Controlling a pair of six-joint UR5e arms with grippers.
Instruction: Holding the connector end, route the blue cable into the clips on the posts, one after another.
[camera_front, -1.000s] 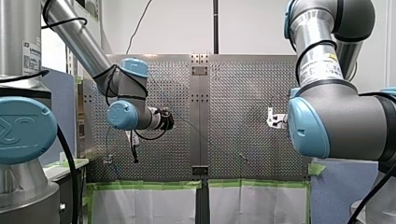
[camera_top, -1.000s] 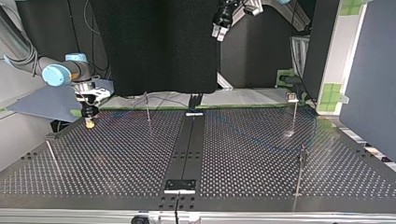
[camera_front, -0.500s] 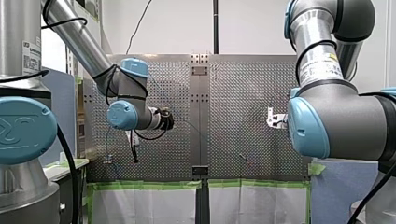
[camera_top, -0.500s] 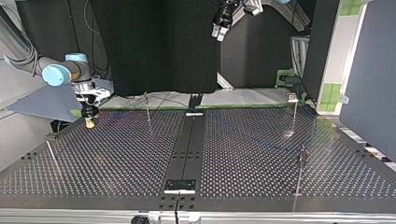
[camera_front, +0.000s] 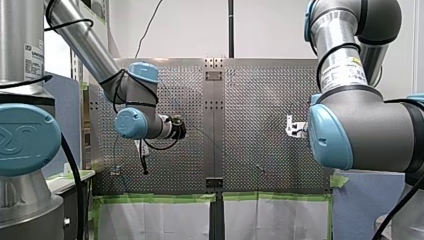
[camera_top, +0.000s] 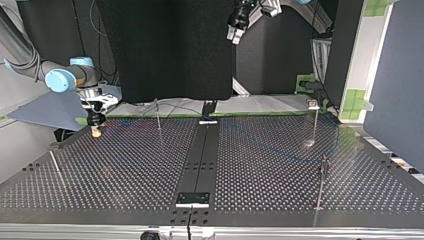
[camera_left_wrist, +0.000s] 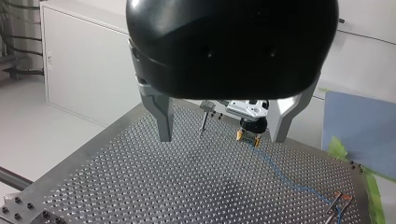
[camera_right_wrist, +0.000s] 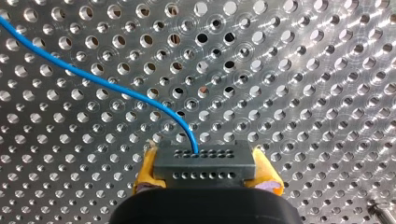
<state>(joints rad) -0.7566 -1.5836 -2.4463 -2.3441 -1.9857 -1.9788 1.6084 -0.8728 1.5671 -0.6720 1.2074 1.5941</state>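
Blue cable (camera_right_wrist: 116, 91) runs over the perforated metal table (camera_right_wrist: 303, 70) and ends in a dark connector (camera_right_wrist: 204, 163). My right gripper (camera_right_wrist: 205, 175) clamps that connector between its yellow pads (camera_right_wrist: 145, 170), low over the table's far corner at the top view's left. In the left wrist view the cable lies across the table to a post (camera_left_wrist: 334, 207) near the edge. My left gripper (camera_left_wrist: 222, 137) hangs high above the table, its metal fingers (camera_left_wrist: 163, 121) spread wide apart.
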